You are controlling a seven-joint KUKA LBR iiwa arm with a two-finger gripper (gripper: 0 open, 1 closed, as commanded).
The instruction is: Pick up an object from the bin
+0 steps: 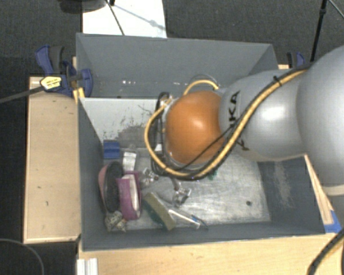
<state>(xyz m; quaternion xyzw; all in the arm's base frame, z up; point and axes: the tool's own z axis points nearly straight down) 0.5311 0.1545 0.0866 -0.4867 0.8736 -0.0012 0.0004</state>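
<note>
Gripper (180, 195): low in bin (160, 62), just right of purple roll (129, 196); apart or together, cannot tell. Step, likely: approach. Next: settle over one item

Arm (286, 119): smooth silver-grey casing with bulbous, rounded links. Black lettering (233, 105) runs across the link next to the wrist. The wrist carries a glossy orange domed cover (192, 128). A yellow cable (258, 103) runs along the casing and loops round the cover, alongside a dark cable (149, 142). Gripper (180, 195) below the cover: bare silver metal.
</note>
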